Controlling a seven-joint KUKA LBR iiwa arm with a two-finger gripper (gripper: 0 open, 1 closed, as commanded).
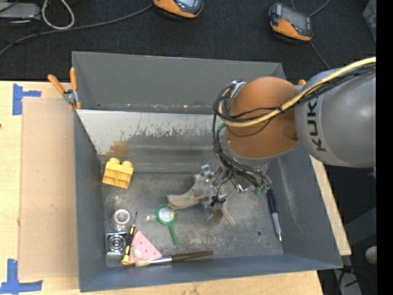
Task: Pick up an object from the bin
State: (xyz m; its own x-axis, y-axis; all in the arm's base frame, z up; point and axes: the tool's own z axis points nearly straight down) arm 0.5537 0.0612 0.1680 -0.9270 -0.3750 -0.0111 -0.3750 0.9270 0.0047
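My bin (147, 131) is dull grey metal, scratched and dusty on the floor. The yellow block (117, 173) looks like smooth plastic. The orange cover (261, 118) on my wrist is smooth and a bit shiny.

Grey rounded arm link (344, 121), black "KUK" lettering on its 9 o'clock side. Glossy orange dome cover (261, 118) at wrist. Yellow cable (334, 80) across top, black cables (219, 112) looped at cover's 9 o'clock. Small metal gripper (224, 195) at its 6.

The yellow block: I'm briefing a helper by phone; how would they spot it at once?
In the grey bin, go to the floor's far left corner. The yellow block lies there, apart from the clear cup below. It alone is a studded brick.
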